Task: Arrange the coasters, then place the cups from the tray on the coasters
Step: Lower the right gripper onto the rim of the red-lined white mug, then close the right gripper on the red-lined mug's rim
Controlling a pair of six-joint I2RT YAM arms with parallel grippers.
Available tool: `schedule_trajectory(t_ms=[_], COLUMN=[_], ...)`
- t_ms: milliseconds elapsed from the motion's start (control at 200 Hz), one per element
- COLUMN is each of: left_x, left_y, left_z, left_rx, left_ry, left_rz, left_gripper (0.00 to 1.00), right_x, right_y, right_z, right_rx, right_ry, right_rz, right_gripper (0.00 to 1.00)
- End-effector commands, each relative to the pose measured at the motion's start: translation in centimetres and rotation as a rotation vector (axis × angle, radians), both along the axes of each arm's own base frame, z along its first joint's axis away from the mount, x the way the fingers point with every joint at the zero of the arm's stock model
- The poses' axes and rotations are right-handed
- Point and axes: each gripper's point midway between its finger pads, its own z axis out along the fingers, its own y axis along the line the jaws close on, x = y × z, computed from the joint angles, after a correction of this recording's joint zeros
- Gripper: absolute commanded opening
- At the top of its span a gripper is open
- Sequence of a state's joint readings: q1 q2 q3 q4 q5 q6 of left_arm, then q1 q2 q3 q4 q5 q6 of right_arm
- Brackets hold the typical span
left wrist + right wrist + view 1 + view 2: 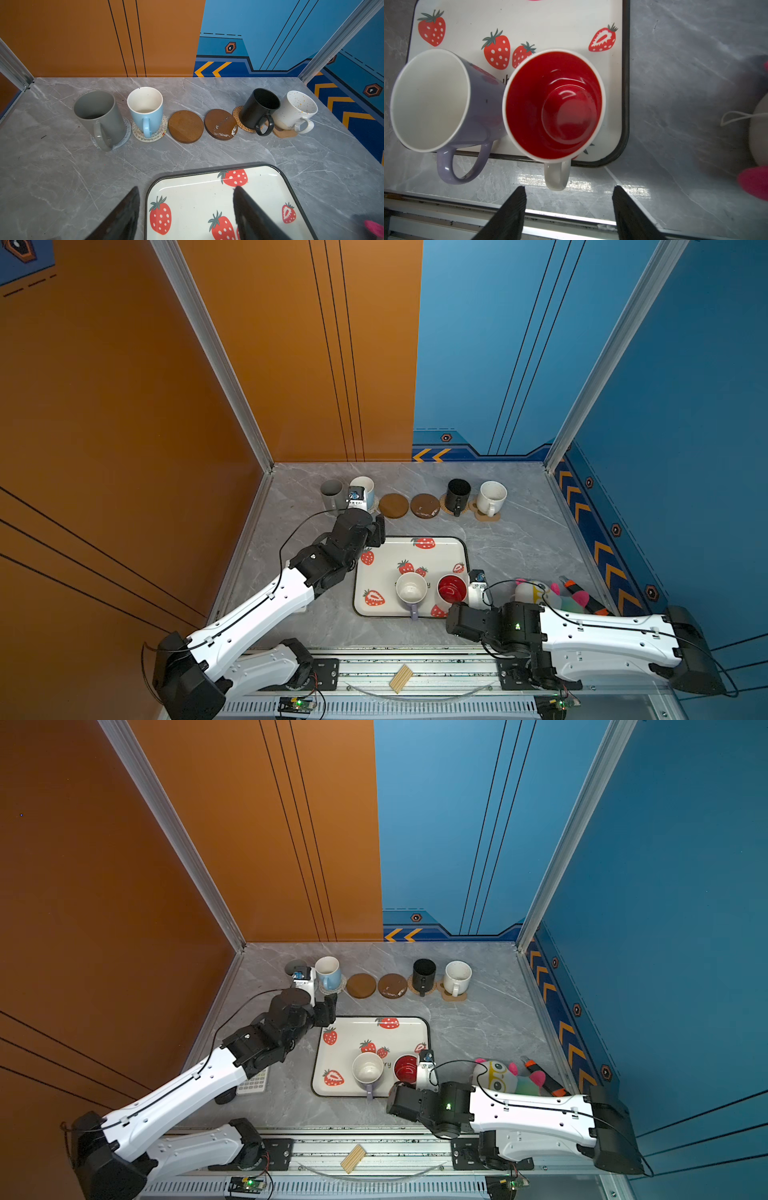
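Right pincer (pixel 569 188) spread at red-lined mug (pixel 554 104), lilac mug (pixel 431 99) close alongside, left pincer (pixel 186 189) spread at tray (pixel 197 199) corner

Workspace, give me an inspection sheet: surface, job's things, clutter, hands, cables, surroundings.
Surface: grey marble table, no spills seen.
Job's things: grey cup, blue cup, black cup, speckled cup on coasters in back row; two wooden discs bare; lilac cup, red-inside cup on tray.
Clutter: plush toy, orange-black tool at right.
Hands: left hand open, empty, over tray corner; right hand open at red-inside cup's handle.
Cables: black loop on each arm.
Surroundings: orange wall, blue wall.
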State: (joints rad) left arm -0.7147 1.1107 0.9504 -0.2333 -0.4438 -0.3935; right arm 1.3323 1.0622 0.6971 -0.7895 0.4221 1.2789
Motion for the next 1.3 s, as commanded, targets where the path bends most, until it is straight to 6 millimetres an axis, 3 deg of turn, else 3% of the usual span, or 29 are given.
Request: schedule_trajectory(t_ms=[0, 230, 486, 866, 1297], left_x=[0.4, 0.6, 1.0, 1.5, 2.1], left_y=[-0.5, -0.7, -0.9, -1.3, -1.9], left_z=[0.7, 0.6, 0.2, -0.7, -1.6], left_rx=[-0.031, -0.023, -0.016, 0.000, 0.009], left_ry=[-0.010, -0.006, -0.001, 0.021, 0.050], left_rz=[-0.006, -0.005, -0.001, -0.004, -0.020], left_gripper=[0.72, 0.72, 0.72, 0.72, 0.72], right_x=[0.1, 0.3, 0.6, 1.4, 2.1], right_y=[1.1, 2.0, 1.8, 0.6, 0.5], right_z=[-1.0, -2.8, -4.4, -5.0, -5.1], right_rx=[0.015, -0.010, -0.062, -0.094, -0.102], right_ry=[0.028, 0.081, 0.116, 0.118, 0.114], right_rz=[0.035, 0.058, 0.056, 0.025, 0.013], right_gripper=[0.64, 0.62, 0.53, 0.43, 0.39])
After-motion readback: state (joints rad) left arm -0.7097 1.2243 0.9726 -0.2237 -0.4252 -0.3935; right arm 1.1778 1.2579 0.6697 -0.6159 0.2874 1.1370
